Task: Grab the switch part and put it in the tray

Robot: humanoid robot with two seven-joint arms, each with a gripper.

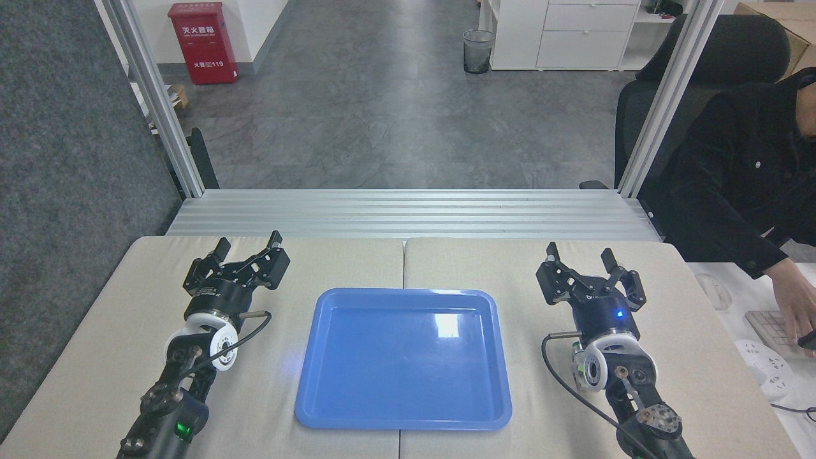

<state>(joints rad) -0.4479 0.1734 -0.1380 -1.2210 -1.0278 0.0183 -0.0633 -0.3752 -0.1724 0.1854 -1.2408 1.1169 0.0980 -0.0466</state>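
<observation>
The blue tray [404, 357] lay mid-desk near the front edge; left gripper [248, 245] and right gripper [580, 256] flanked it, jaws spread, grasping nothing.

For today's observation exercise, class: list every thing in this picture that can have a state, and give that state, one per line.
tray: empty, flat on the table between the arms.
left gripper: open, holding nothing.
right gripper: open, holding nothing.
switch part: not visible anywhere.
waste bin: upright on the floor.
person's hand: resting at a keyboard.
</observation>
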